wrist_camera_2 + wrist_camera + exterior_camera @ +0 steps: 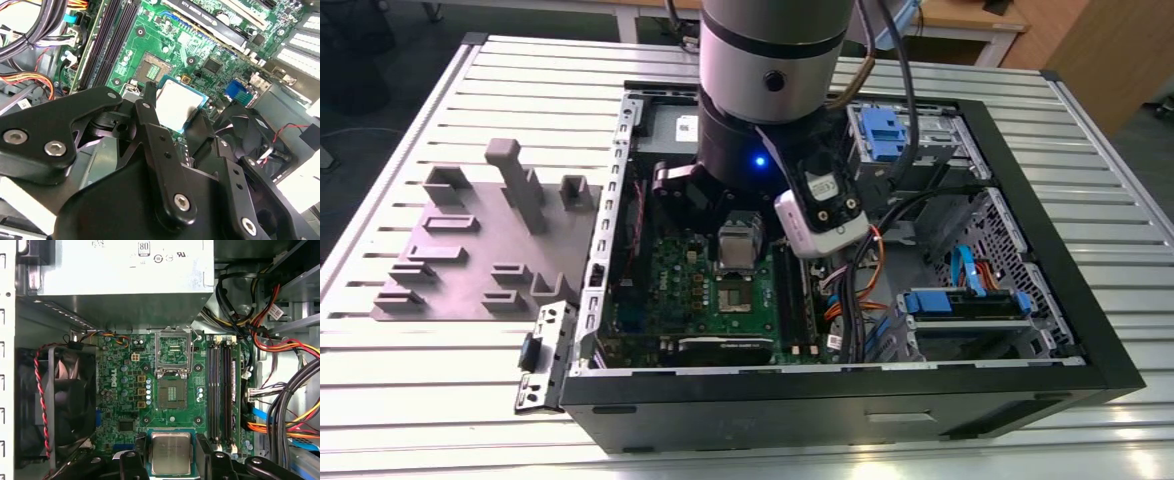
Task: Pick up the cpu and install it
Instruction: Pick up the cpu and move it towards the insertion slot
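**Item 1, gripper** (171, 462): two black fingers (148, 102) closed narrowly on opposite edges of the cpu, holding it flat. You see this in both wrist views.

**Item 2, cpu** (171, 452): silver-grey top facing up, in the grip. It hangs over the motherboard (125, 390), apart from the socket and not seated. Picking up: done, as I judge it. Installing: not yet done.

**Item 3, socket** (172, 392): dark centre bare, nothing in it. Its metal frame (172, 357) stands raised on the side away from the cpu, so the seat is open to receive.

**Item 4, memory slots** (222, 390): beside the socket, with bundled cables (280, 405) beyond them.

**Item 5, fan** (65, 400): on the socket's other side, with a twisted red-and-black lead.

**Item 6, power supply** (125, 270): past the raised frame.

**Notes on views.** The first wrist view gives you cpu, socket and frame in one line, good for judging alignment. The second wrist view gives you the finger linkage and the cpu's tilt against the board. The exterior view adds the arm (767, 70) reaching down into the open case (1107, 360), the grey fixture (467, 260) to the exterior view's left, and the slatted table (400, 360).
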`<state>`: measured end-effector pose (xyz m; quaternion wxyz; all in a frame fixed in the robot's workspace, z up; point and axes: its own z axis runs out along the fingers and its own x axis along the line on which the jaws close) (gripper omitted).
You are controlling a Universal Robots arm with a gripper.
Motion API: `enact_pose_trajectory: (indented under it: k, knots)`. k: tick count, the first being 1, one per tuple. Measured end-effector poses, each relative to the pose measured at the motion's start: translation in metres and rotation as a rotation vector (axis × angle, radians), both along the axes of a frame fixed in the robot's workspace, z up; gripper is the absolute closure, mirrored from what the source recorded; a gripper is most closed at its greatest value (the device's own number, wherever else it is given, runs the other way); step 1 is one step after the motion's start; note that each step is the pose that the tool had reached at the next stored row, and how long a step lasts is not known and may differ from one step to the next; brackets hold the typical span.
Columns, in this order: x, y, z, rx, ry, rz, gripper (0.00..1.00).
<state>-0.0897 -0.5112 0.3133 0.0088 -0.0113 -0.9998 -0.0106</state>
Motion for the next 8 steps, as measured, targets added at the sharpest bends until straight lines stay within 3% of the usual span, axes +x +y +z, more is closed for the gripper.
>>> enact_pose_trajectory:
  k: [8]
  knots:
    - [0.0,0.0,-0.0126,-0.0001,0.0001,0.0,0.53]
